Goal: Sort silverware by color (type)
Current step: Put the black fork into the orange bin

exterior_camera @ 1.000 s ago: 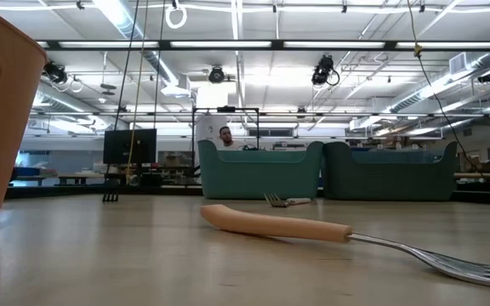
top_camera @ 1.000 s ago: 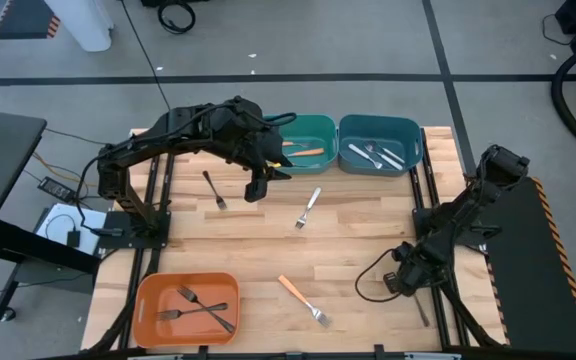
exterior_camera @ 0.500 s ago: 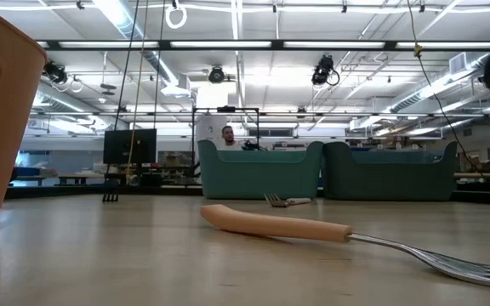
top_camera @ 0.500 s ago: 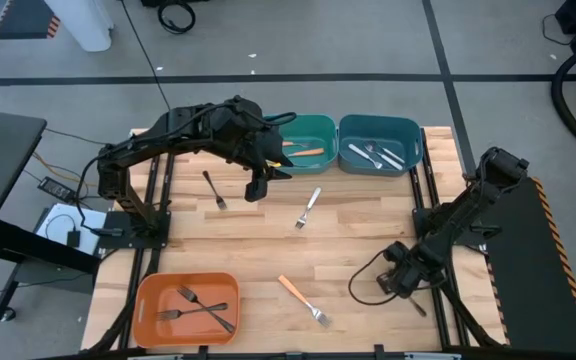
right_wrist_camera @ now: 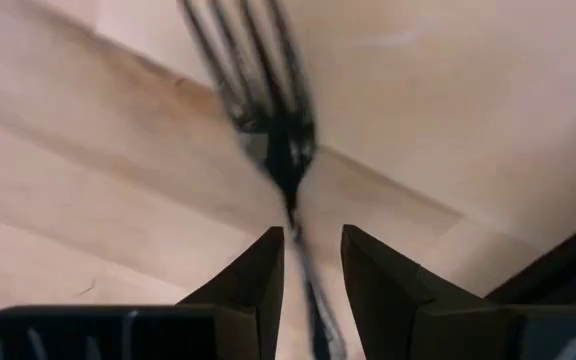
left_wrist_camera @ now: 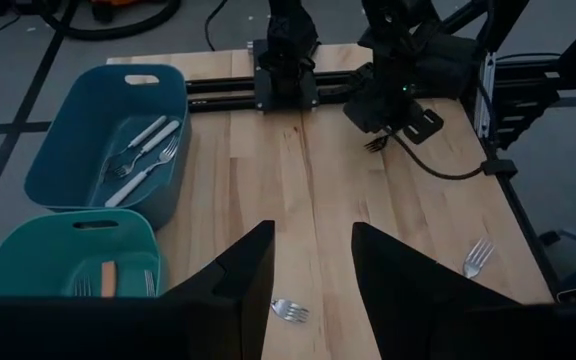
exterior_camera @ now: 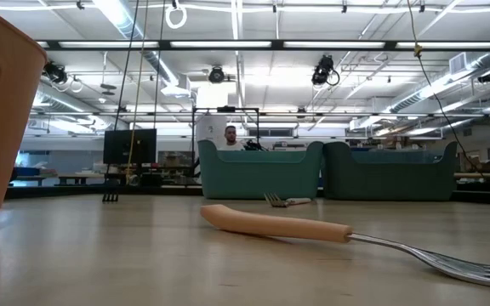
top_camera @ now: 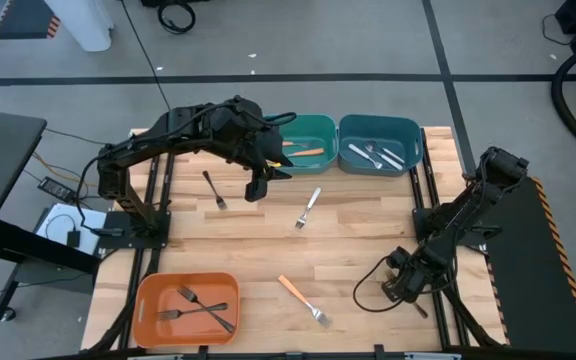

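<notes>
My right gripper (top_camera: 400, 285) is low at the table's near right, part open over a dark fork (right_wrist_camera: 268, 110) whose tines stick out past the fingertips. My left gripper (top_camera: 255, 187) hangs open and holds nothing, above the far middle of the table. On the wood lie another dark fork (top_camera: 214, 189), a silver fork (top_camera: 308, 208) and an orange-handled fork (top_camera: 301, 299). The orange bin (top_camera: 148, 300) holds two dark forks, the teal bin (top_camera: 313, 128) an orange-handled one, and the blue bin (top_camera: 408, 140) silver ones. My right gripper holds its two fingers apart above the dark fork's thin handle (right_wrist_camera: 296, 225), just behind the tines. The fingers point steeply down. The fork lies on the wood below the gripper.
The black rails (top_camera: 430, 200) of the right arm's mount run along the table's right edge. A cable loop (top_camera: 368, 295) lies beside the right gripper. The middle of the table between the loose forks is bare wood. A person (exterior_camera: 230, 134) shows far behind the bins.
My right gripper has shifted a little toward the table's near edge and risen slightly, rolling its wrist, with the dark fork still on the table below it. The cable loop beside it has shifted along.
</notes>
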Controlling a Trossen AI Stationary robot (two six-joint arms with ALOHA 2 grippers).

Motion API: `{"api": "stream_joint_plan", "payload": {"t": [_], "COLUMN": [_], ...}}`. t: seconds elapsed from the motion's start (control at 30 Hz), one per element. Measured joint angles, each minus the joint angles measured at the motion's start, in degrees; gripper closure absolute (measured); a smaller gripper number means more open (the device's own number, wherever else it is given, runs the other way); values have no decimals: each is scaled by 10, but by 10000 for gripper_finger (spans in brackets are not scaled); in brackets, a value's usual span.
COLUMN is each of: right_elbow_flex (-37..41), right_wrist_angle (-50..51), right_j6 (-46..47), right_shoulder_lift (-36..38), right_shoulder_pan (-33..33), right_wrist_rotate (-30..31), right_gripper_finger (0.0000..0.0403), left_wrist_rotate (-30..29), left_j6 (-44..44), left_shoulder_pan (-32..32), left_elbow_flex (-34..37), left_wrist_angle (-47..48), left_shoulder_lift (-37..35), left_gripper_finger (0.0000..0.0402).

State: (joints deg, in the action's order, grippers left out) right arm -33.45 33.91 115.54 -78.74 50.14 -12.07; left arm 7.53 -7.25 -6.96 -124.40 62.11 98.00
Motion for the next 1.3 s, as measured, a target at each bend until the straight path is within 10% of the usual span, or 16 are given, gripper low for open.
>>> {"api": "stream_joint_plan", "payload": {"t": [0.57, 0.97, 1.3], "right_elbow_flex": [-4, -4, -10], "right_wrist_angle": [5, 28, 52], "right_j6": [-10, -62, -62], "right_shoulder_lift": [-53, -45, 53], "right_shoulder_pan": [9, -16, -64], "right_wrist_rotate": [20, 2, 128], "right_gripper_finger": [295, 391, 399], "left_wrist_rotate": [0, -32, -102], "left_j6": [0, 0, -2], "left_shoulder_pan": [0, 0, -25], "left_elbow_flex": [0, 0, 0], "left_wrist_angle": [-1, -9, -30], "left_shoulder_lift": [0, 0, 0], "left_gripper_finger": [257, 257, 257]}}
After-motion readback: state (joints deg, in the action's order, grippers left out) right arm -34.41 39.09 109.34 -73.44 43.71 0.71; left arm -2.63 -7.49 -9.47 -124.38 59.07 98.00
